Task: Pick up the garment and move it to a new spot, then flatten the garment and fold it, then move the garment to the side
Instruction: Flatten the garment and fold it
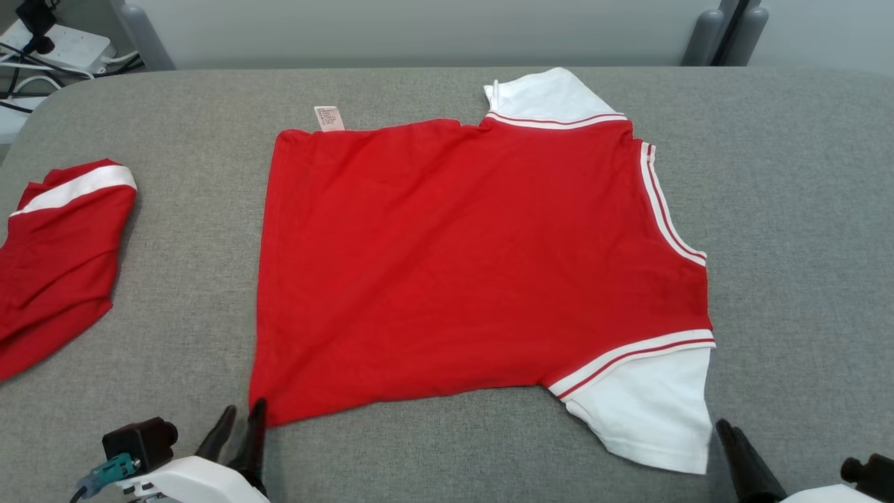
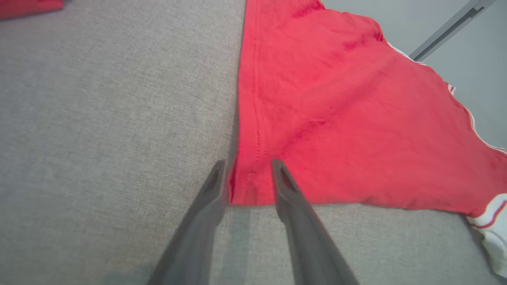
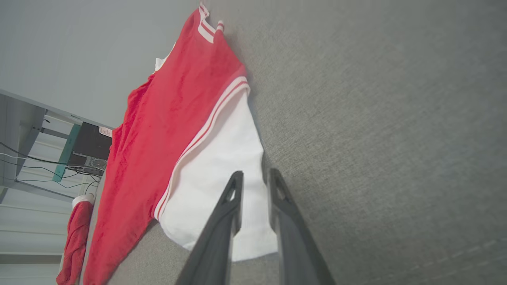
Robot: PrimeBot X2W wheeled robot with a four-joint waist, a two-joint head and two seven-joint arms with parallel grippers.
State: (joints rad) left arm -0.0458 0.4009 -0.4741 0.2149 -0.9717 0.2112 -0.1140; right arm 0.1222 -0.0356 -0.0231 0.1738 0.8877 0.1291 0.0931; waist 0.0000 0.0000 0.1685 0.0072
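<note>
Garment (image 1: 475,258), a red shirt with white sleeves, lies spread flat in the middle of the grey desk (image 1: 803,209), hem to the left and collar to the right. The left tool (image 2: 248,162) sits at the near left hem corner, fingers narrowly parted with the corner between them, not pinched. The right tool (image 3: 256,172) stands over the near white sleeve (image 1: 649,412), fingers a narrow gap apart. Another red garment (image 1: 56,265) lies at the desk's left edge.
</note>
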